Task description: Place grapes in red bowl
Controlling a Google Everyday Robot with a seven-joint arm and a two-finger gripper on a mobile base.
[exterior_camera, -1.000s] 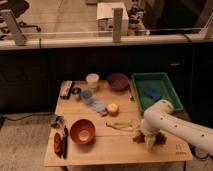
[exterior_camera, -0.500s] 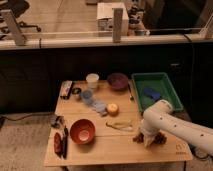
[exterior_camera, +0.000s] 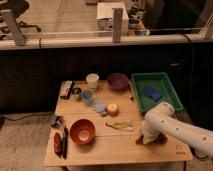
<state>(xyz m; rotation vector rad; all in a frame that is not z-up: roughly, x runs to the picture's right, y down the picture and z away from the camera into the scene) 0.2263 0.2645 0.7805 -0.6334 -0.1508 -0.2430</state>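
1. My gripper [exterior_camera: 146,140] is down low on the front right part of the bench [exterior_camera: 120,149].
2. My big white arm [exterior_camera: 175,127] comes in from the right and hides most of it.
3. I cannot tell if my gripper is spread wide or squeezed tight, as my arm is in the way.
4. The grapes [exterior_camera: 160,139] lie on the bench right at my gripper. A bit of dark red peeks out on both sides of it.
5. I cannot tell if I am holding the grapes or just touching them.
6. The red bowl [exterior_camera: 73,131] sits at the front left of the bench, well apart from the grapes. Its middle looks pale.
7. A thin yellow thing [exterior_camera: 120,125] lies between the red bowl and my gripper.
8. A small orange fruit [exterior_camera: 112,108] sits near the middle of the bench.
9. A dark purple bowl [exterior_camera: 118,80] and a white cup [exterior_camera: 92,80] stand at the back.
10. A green tray [exterior_camera: 150,75] is at the back right, with a blue thing [exterior_camera: 151,93] in it.
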